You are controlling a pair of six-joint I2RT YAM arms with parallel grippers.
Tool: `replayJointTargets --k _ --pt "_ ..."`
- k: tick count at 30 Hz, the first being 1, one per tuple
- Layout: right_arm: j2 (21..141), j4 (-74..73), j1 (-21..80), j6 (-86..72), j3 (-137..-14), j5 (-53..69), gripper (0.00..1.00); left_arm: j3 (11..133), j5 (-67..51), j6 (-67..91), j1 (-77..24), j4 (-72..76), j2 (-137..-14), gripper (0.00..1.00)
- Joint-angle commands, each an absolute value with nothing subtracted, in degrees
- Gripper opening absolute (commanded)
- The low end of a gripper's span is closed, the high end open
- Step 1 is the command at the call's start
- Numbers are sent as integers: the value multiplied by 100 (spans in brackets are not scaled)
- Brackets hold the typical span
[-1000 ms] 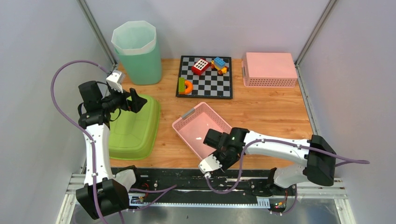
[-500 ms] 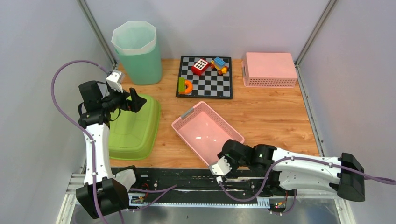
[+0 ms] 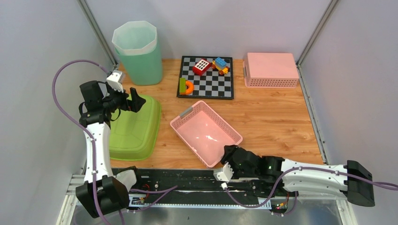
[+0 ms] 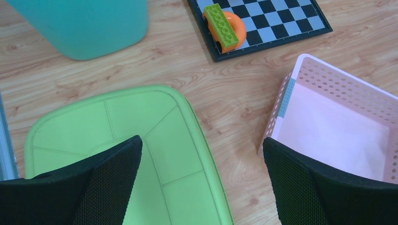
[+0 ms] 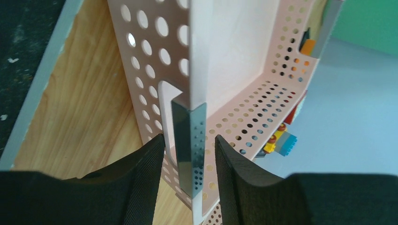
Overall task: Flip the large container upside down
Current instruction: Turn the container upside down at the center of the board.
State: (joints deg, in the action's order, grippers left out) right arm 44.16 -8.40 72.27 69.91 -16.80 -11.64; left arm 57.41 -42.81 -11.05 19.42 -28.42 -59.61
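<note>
Relocated: right gripper (image 5: 190, 147) now astride pink basket (image 3: 206, 131) near rim, clamp unclear; left gripper (image 4: 202, 150) wide. Likely light, stiff; you pinch the rim.

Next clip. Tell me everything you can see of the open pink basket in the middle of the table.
The open pink basket is a rectangular tray of what looks like plastic, with perforated walls, a smooth empty floor and a grey strip on its far end wall. It sits mouth up, skewed diagonally on the wooden table, near the front edge. The right gripper straddles its near end wall at a second grey strip, with small gaps either side.
</note>
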Motion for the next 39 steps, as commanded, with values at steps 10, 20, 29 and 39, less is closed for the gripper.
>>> replayJointTargets --k 10,20,29,39 --pt "4153 460 7576 7309 -1331 -1443 28 5748 -4140 -1214 1971 -2856 -6051 100" --pt "4183 601 7636 7180 -1589 -1695 3 5751 -4140 -1213 1978 -2863 -6052 100" --pt "4192 -919 7416 6028 -2922 -829 3 5765 -4114 -1204 1978 -2867 -6070 100" --pt "4201 -1777 7120 5398 -3814 -112 3 5783 -4087 -1196 1978 -2870 -6079 100"
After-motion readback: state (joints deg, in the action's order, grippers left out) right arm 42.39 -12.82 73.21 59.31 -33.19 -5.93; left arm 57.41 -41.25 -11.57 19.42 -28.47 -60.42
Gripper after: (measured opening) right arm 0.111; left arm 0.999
